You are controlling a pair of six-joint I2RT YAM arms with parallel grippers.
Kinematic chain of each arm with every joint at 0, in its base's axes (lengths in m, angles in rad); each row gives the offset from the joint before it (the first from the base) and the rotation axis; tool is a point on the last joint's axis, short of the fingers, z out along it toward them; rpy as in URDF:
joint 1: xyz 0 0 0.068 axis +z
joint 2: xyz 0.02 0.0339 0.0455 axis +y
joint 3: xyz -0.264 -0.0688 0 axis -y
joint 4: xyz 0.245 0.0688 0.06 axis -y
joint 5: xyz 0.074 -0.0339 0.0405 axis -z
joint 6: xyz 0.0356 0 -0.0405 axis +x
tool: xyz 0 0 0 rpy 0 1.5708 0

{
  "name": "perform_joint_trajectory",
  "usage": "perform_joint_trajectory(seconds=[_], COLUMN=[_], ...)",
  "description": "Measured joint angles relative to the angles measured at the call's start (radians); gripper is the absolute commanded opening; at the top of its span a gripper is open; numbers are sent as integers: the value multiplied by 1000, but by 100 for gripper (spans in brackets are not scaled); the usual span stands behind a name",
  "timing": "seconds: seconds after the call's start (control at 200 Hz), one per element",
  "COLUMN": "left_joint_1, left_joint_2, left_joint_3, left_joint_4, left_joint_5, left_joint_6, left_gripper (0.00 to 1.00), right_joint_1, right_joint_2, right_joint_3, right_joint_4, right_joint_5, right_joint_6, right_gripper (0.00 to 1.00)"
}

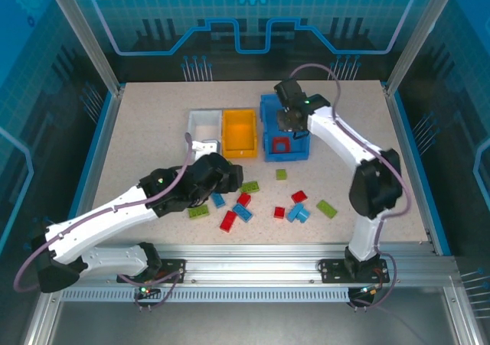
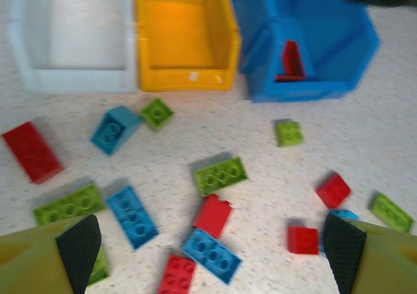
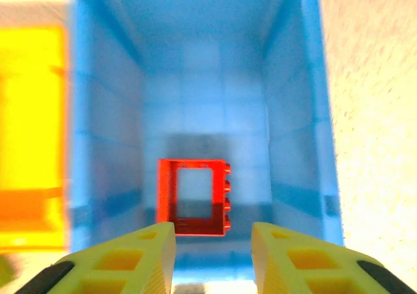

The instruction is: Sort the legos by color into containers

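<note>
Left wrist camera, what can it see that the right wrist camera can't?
Left wrist camera, not the right: the white bin, loose red, blue and green bricks scattered on the table, and the left gripper, open wide.
Right wrist camera, not the left: the yellow fingers of the right gripper, apart, with nothing between them.
Both: the blue bin with the red frame inside, and the yellow bin beside it.

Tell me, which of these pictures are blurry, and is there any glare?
Top external view: sharp and evenly lit, with soft shadows on the table. Left wrist view: slightly soft, the blue bin blurriest. Right wrist view: blurred all over, the yellow bin glaring bright at the left, though the red frame is legible.
</note>
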Motion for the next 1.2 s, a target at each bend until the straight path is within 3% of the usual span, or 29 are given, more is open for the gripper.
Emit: perform_joint_trajectory(seconds=[0.135,0.275,0.505,0.73,0.865,0.98,1.09,1.2], left_joint_1=[181,367,620,723,765,788,790,790], left_joint_2=[-66,-147,-122,6,77,117,135,137], left_joint_3=[-50,-201,-440,-503,-505,-518,-531,-540], left_joint_4=[-55,-82,-27,108,182,239,270,285], left_joint_5=[52,121,270,332,357,371,383,385], left_joint_6=[-52,-109,-141,-136,-111,-103,-89,-84], left_gripper=[93,93,91,87,73,52,49,39], right_joint_1=[92,198,438,534,544,544,545,544], right_joint_2=[-279,-534,-573,-535,-507,-490,-488,-488], right_joint_3=[-123,-373,-674,-725,-725,-725,-725,-725], right_joint_4=[109,306,480,564,598,613,624,626], right_joint_5=[-38,-280,-477,-493,-493,-493,-493,-492], right_joint_6=[-40,-80,-77,-26,-3,12,22,26], right_gripper=[51,62,66,65,64,64,64,64])
